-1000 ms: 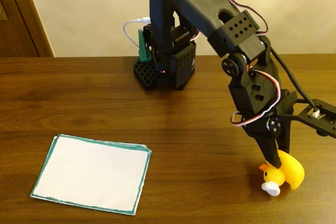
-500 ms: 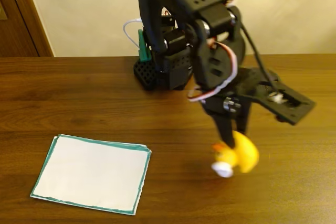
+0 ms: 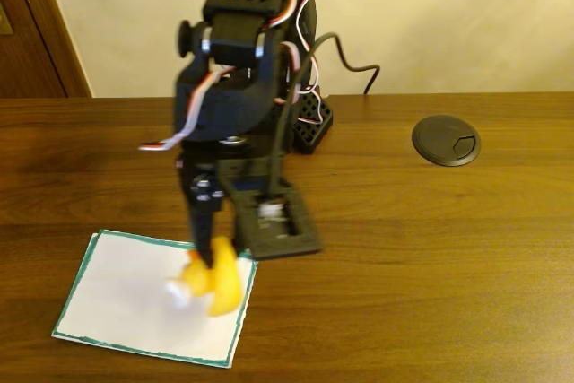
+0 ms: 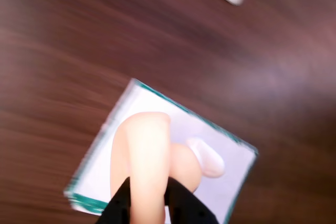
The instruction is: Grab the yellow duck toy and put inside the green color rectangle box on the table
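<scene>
- The duck [image 3: 215, 278] hangs in the gripper [image 3: 213, 262] over the right part of the paper sheet [image 3: 126, 298] in the fixed view, its head and white part turned to the left of that view; its body runs up and down, tail end lowest.
- In the wrist view the duck [image 4: 152, 156] looks pale and washed out, its long body running up from the bottom edge, with the white part [image 4: 207, 157] set to the right of the head.
- The picture is blurred around the duck, so I cannot tell whether it touches the sheet.
- The sheet lies flat on a dark brown wood-grain table [image 3: 430, 248], its green border [image 3: 72, 289] drawn by hand; in the wrist view the sheet [image 4: 220, 153] sits skewed like a diamond beneath the duck.
- A round black grommet [image 3: 446, 139] is set into the table, well to the right of the arm in the fixed view.
- Behind the table stands a cream wall [image 3: 466, 15], with a brown door frame [image 3: 40, 24] at the left.
- The gripper [image 4: 149, 203] is closed narrowly on the duck's body, black fingers [image 4: 184, 211] pressing on either side of it.
- The arm [image 3: 242, 96] leans forward from its base [image 3: 309, 123] at the back of the table.
</scene>
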### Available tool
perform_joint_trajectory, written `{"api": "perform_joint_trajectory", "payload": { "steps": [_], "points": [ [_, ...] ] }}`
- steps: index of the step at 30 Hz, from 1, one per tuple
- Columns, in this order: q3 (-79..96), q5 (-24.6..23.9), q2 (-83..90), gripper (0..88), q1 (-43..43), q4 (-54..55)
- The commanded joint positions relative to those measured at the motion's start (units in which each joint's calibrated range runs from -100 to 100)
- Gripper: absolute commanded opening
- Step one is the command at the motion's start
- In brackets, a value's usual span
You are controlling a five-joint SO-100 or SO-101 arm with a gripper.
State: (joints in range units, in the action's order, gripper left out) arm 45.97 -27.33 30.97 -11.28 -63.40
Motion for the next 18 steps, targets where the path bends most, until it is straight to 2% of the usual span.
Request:
{"api": "perform_joint_trajectory", "payload": {
  "steps": [1,8,14,16,18],
  "points": [
    [-0.59,0.54,-3.07,0.1,-6.19,4.04],
    [6.24,0.29,-7.09,0.1,-10.29,11.37],
    [8.15,0.39,-3.95,0.6,-11.33,10.78],
    [8.70,0.10,-2.55,17.1,-10.98,10.61],
    [8.70,-0.15,-1.68,22.7,-10.55,10.01]
  ]
}}
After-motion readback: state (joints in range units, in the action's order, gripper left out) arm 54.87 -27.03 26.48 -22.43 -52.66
